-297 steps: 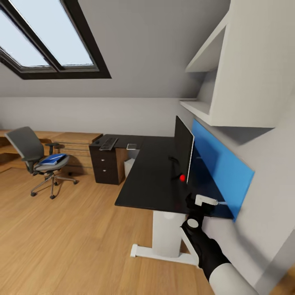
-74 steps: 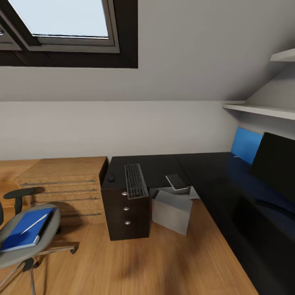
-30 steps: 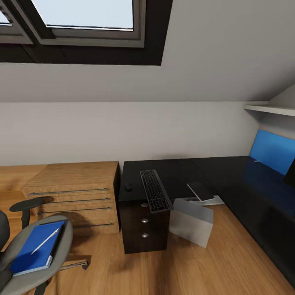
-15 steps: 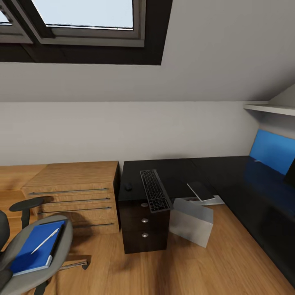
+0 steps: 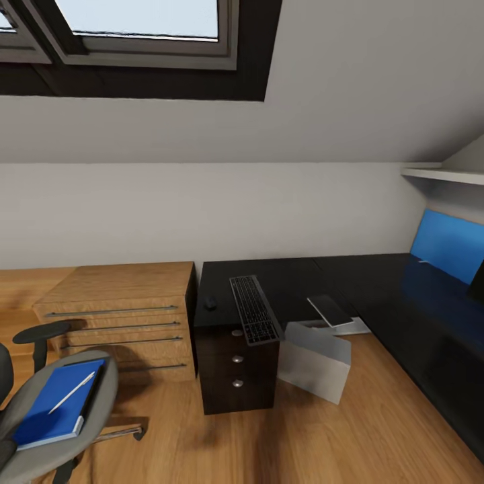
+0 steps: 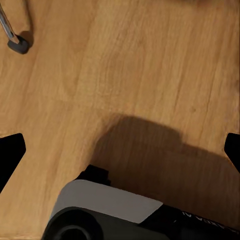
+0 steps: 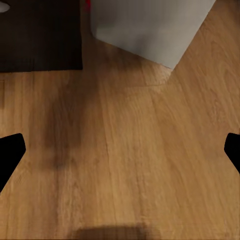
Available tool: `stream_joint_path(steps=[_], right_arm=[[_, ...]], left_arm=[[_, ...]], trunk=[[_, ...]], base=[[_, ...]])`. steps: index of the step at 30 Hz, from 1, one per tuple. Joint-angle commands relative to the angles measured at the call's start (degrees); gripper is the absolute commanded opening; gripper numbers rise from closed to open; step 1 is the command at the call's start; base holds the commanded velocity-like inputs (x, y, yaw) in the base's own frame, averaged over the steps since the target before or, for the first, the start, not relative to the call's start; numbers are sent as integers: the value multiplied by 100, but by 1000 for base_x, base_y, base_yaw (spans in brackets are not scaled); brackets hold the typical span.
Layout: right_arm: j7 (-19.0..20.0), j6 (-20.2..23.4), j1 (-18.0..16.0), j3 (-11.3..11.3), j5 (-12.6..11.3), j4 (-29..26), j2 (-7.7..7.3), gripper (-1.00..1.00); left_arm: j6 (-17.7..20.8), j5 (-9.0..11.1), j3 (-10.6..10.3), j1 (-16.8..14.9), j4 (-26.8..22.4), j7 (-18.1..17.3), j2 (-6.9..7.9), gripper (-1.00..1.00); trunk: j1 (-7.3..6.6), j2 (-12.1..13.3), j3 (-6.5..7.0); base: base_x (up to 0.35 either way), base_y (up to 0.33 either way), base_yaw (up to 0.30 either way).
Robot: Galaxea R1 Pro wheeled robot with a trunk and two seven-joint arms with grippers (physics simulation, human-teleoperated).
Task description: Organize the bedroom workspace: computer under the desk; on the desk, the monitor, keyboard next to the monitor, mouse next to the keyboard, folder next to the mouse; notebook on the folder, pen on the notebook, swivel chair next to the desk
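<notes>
Both end effectors, left (image 6: 120,150) and right (image 7: 120,150), spread wide and empty above wooden floor (image 7: 130,165).

A wooden chest of drawers (image 5: 117,316) stands on the wood floor (image 5: 269,444) beside a dark drawer cabinet (image 5: 235,376), under a skylight (image 5: 144,27), with a white shelf (image 5: 440,176) and blue wall panel (image 5: 447,243) nearby.

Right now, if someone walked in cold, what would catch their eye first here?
Probably the bright blue folder with a pen lying on it, on the swivel chair seat at lower left. Next, the keyboard jutting over the front edge of the black desk, and the grey computer tilted on the floor beside the drawers.
</notes>
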Motion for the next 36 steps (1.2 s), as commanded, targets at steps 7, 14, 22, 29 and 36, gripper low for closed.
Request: stream_joint_path(steps=[7, 14, 22, 29, 36], right_arm=[[-36, 62, -10, -116, -184, -1019, -182, 100], [-4, 1718, -38, -614, -1121, -2695, -299, 100], [-7, 2990, -101, -725, -1887, -4507, -354, 100], [6, 4184, -408, -1272, -4779, -5510, -478, 100], [344, 4700, -471, -1294, -6133, -5617, -655, 100]], left_arm=[[138, 21, -48, -150, 236, 24, -282, 100], [811, -47, -49, -904, 345, 29, -445, 100], [1387, -66, -54, -1981, 361, 36, -580, 100], [2367, -43, -46, -3218, 369, 25, -580, 100], [2397, -33, -40, -3407, 365, -11, -580, 100]], trunk=[[155, -286, -133], [308, -567, -259], [484, -888, -402], [638, -1169, -528], [791, -1449, -654]], base=[[0, 0, 0], [0, 0, 0], [0, 0, 0], [0, 0, 0], [0, 0, 0]])
